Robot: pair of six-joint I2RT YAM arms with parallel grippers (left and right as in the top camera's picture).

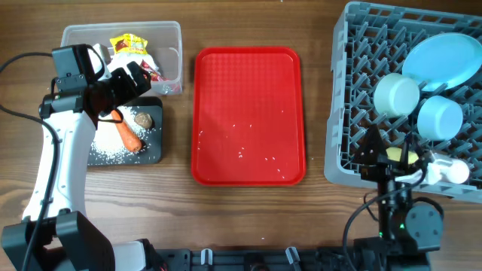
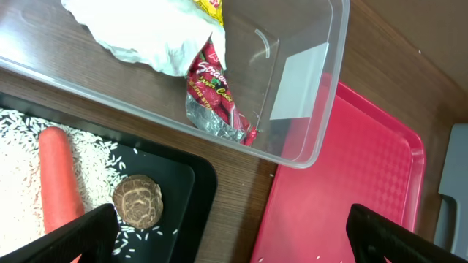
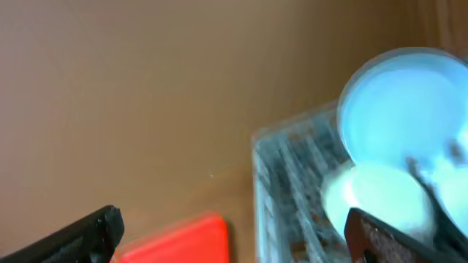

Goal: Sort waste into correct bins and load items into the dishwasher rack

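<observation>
The clear bin point(image 1: 169, 30) holds a yellow wrapper point(image 1: 129, 43), a red wrapper point(image 2: 212, 88) and white tissue point(image 2: 146, 29). The black bin point(image 1: 154, 147) holds the carrot point(image 1: 129, 135), the brown lump point(image 2: 137, 201) and rice point(image 2: 18, 161). My left gripper point(image 2: 234, 241) is open and empty above the two bins' right ends. The dishwasher rack point(image 1: 354, 90) holds the plate point(image 1: 444, 60), two bowls point(image 1: 397, 94) point(image 1: 440, 117), a yellow cup point(image 1: 397, 156) and a pale cup point(image 1: 452, 172). My right gripper point(image 3: 234, 241) is open and empty over the rack's front left part.
A flat red tray point(image 1: 248, 113) lies between the bins and the rack, with a few rice grains point(image 1: 241, 154) on it. It also shows in the left wrist view point(image 2: 351, 183). The right wrist view is blurred.
</observation>
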